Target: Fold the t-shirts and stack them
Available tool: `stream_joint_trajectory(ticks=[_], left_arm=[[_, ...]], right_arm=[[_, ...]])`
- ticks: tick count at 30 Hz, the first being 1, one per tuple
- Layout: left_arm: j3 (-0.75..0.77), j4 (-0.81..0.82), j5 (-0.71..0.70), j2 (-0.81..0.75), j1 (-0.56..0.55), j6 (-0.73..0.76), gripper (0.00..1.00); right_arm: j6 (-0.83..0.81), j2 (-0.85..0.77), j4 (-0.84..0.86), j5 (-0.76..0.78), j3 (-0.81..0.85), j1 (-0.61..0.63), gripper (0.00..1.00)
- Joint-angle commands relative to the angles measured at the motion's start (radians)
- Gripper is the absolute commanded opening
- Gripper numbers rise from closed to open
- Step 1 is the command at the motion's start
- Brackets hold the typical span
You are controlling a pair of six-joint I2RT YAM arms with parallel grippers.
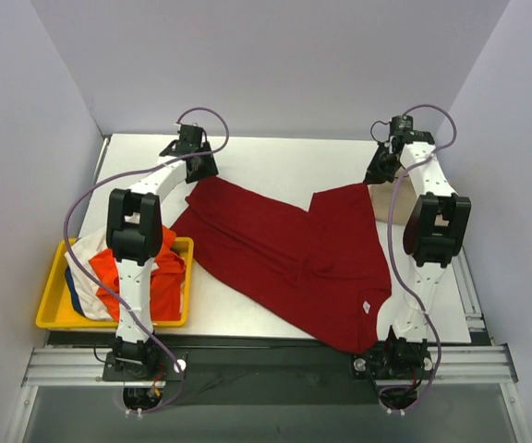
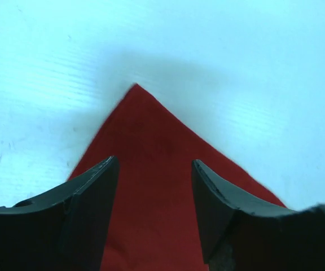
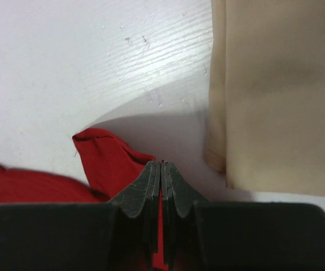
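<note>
The large dark red t-shirt [image 1: 294, 254] lies spread across the table. My left gripper [image 1: 195, 169] is open above its far left corner [image 2: 143, 169], one jaw on each side, not pinching. My right gripper [image 1: 382, 171] is shut on the shirt's far right corner [image 3: 109, 158]; red cloth shows between its closed jaws. A folded tan t-shirt [image 1: 383, 200] lies just right of that corner, also in the right wrist view [image 3: 275, 96]. Orange [image 1: 164, 277], white [image 1: 86, 251] and blue shirts lie in a heap in the tray.
A yellow plastic tray [image 1: 49, 314] sits at the table's left front edge holding the shirt heap. White walls close in the table at the back and sides. The red shirt's near corner hangs over the table's front edge [image 1: 349, 343].
</note>
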Motion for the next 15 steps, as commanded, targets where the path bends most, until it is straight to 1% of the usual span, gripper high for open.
stream_joint_trajectory(ticks=[1,3,5,11,12,15], left_arm=[[0.107,0.024,-0.101,0.055,0.020,-0.016,0.63],[0.169,0.029,-0.106,0.102,0.026,-0.020,0.60],[0.225,0.027,-0.119,0.133,0.026,-0.020,0.59],[0.333,0.038,-0.098,0.249,0.026,-0.015,0.50],[0.374,0.029,-0.095,0.262,0.026,-0.013,0.49],[0.428,-0.020,-0.093,0.297,0.026,-0.004,0.43]], right_arm=[[0.021,-0.097,-0.029,-0.044,-0.041,0.010,0.00],[0.024,-0.110,-0.029,-0.055,-0.053,0.013,0.00],[0.027,-0.124,-0.030,-0.067,-0.065,0.019,0.00],[0.036,-0.136,-0.029,-0.084,-0.084,0.034,0.00],[0.035,-0.137,-0.029,-0.086,-0.084,0.039,0.00],[0.038,-0.134,-0.029,-0.090,-0.087,0.040,0.00]])
